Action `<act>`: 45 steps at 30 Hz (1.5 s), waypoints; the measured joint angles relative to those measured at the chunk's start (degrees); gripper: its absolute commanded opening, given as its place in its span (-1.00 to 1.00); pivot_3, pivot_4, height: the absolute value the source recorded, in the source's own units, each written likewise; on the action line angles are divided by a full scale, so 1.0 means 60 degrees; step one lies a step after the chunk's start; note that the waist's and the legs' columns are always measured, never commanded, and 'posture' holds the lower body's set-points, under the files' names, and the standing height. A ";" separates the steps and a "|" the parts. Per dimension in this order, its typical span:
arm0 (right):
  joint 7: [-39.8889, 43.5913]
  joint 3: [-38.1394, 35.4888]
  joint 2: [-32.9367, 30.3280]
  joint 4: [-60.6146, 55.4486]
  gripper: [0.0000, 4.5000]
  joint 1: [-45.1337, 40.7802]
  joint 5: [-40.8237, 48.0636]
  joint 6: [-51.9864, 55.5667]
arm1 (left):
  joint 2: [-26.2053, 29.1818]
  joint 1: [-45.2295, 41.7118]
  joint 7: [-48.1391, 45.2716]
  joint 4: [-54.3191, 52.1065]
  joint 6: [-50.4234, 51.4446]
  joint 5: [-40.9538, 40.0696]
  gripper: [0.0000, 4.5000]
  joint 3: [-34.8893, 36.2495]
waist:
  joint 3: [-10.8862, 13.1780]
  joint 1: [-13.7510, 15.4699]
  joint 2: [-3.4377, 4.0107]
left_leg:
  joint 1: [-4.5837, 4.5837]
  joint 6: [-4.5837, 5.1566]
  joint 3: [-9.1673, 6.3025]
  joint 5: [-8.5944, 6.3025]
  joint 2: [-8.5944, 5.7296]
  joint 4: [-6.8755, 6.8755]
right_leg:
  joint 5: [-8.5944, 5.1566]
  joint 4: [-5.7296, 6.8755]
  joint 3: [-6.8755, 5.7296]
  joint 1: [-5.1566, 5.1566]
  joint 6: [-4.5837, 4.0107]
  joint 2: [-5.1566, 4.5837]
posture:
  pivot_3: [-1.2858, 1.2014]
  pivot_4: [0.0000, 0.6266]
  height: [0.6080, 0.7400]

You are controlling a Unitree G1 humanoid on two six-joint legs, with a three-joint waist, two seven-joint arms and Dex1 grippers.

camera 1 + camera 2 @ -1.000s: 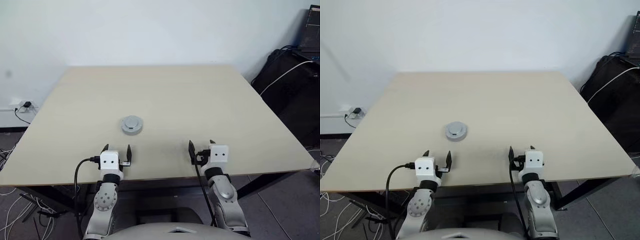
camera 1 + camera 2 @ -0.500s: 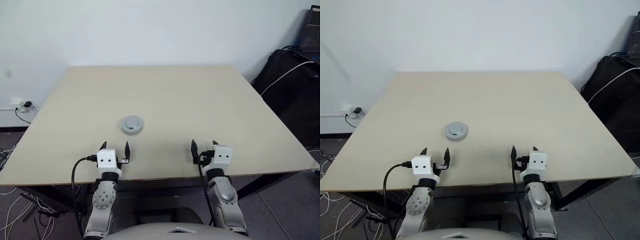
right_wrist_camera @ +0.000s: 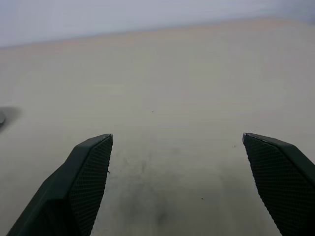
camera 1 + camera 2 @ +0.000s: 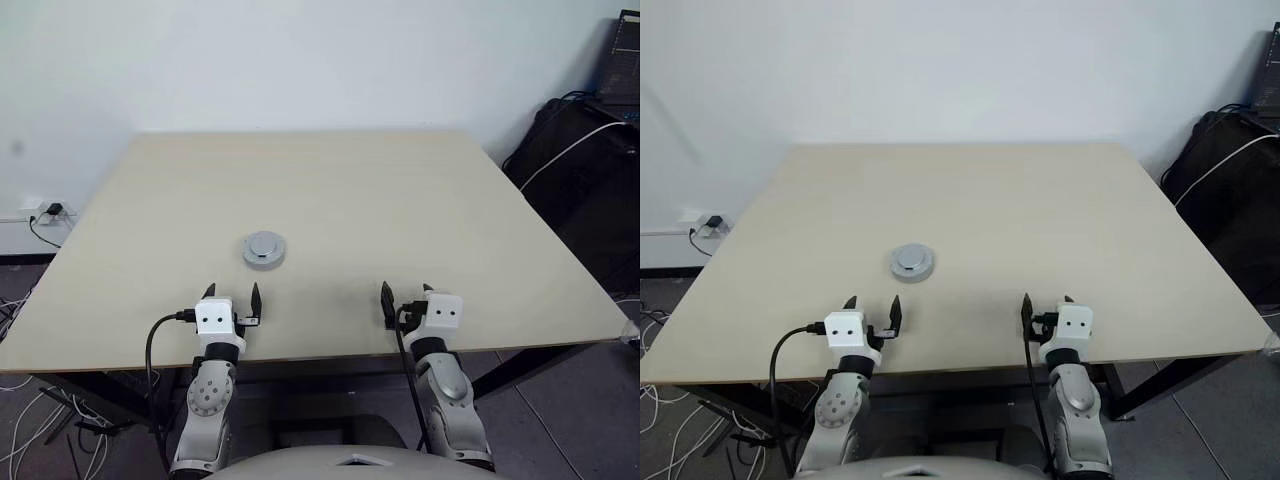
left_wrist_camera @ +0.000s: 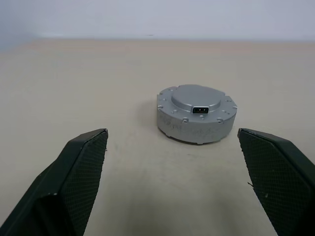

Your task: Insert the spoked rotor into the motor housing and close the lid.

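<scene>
Lid (image 5: pixel 197 114) sits closed on housing, alone on counter (image 4: pixel 400 200); task looks done. L gripper (image 4: pixel 232 298) & R gripper (image 4: pixel 407 295) fingers released, empty.

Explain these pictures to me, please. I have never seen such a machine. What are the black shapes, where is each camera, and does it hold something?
This is a humanoid robot with two arms, each ending in a pincer with two black fingers. Two pictures come from cameras in its head, looking down over a pale wooden table. There you see the left pincer and the right pincer at the near edge of the table. The other two pictures come from cameras on the wrists, so the black shapes at the bottom are that pincer's own fingers. Both pincers are open and hold nothing. On the table lies one silvery-grey round metal puck, the closed motor housing, with its lid on top. It sits in front of the left pincer, apart from it. Cables and dark equipment lie beside the table.
</scene>
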 measured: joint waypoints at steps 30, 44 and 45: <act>0.0046 -0.0003 -0.0071 0.0483 1.00 -0.0307 -0.0035 -0.0108 | -0.0070 -0.0114 -0.0011 0.0096 -0.0038 0.0169 0.99 0.0035 | -0.0002 -0.0003 0.0002 | 0.0004 0.0001 0.0004 0.0001 -0.0007 0.0001 | 0.0002 0.0000 0.0001 0.0006 0.0001 0.0002 | 0.03 -1.00 1.00; 0.0069 -0.0010 -0.0078 0.0500 1.00 -0.0298 -0.0030 -0.0125 | -0.0088 -0.0100 -0.0008 0.0265 0.0063 0.0194 0.99 -0.0023 | -0.0004 -0.0004 0.0004 | 0.0006 0.0001 0.0004 0.0001 -0.0007 0.0001 | 0.0002 0.0001 0.0002 0.0006 0.0001 0.0002 | 0.03 -1.00 1.00; 0.0071 -0.0010 -0.0079 0.0500 1.00 -0.0297 -0.0030 -0.0125 | -0.0088 -0.0093 -0.0007 0.0265 0.0064 0.0194 0.99 -0.0029 | -0.0004 -0.0003 0.0005 | 0.0005 0.0001 0.0004 0.0001 -0.0007 0.0001 | 0.0002 0.0001 0.0002 0.0007 0.0001 0.0002 | 0.03 -1.00 1.00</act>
